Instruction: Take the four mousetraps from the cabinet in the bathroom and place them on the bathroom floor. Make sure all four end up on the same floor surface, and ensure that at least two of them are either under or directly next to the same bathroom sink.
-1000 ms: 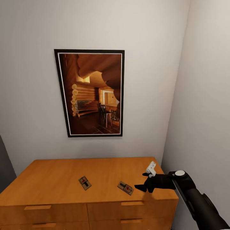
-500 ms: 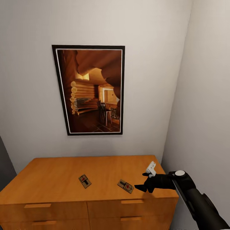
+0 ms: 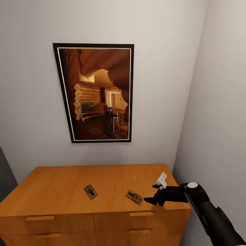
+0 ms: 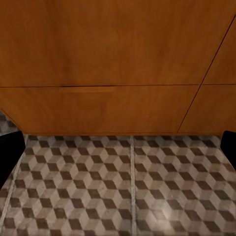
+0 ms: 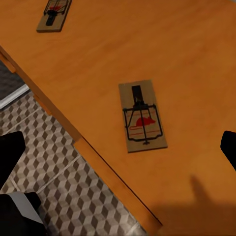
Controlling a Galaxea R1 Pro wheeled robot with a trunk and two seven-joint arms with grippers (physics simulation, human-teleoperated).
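Two mousetraps lie flat on the orange-brown cabinet (image 3: 51, 186): one mousetrap (image 3: 90, 191) near the middle, the other mousetrap (image 3: 134, 197) toward the right front. My right gripper (image 3: 150, 193) hovers open just right of that second trap, nothing between its fingers. In the right wrist view the near mousetrap (image 5: 142, 117) lies on the cabinet top (image 5: 191, 44), ahead of the open right gripper (image 5: 119, 150), and the far mousetrap (image 5: 54, 14) sits beyond it. My left gripper (image 4: 119, 147) hangs open low before the cabinet's drawer fronts (image 4: 118, 59), above the bathroom floor (image 4: 123, 191).
A framed picture (image 3: 97, 92) of a log cabin interior hangs on the wall above the cabinet. A side wall (image 3: 218, 119) stands close to the cabinet's right end. Cube-patterned floor (image 5: 59, 196) shows below the cabinet's front edge.
The whole head view has shifted slightly, so the camera moved. The right gripper keeps its place in the picture. Both mousetraps lie where they were on the cabinet top.
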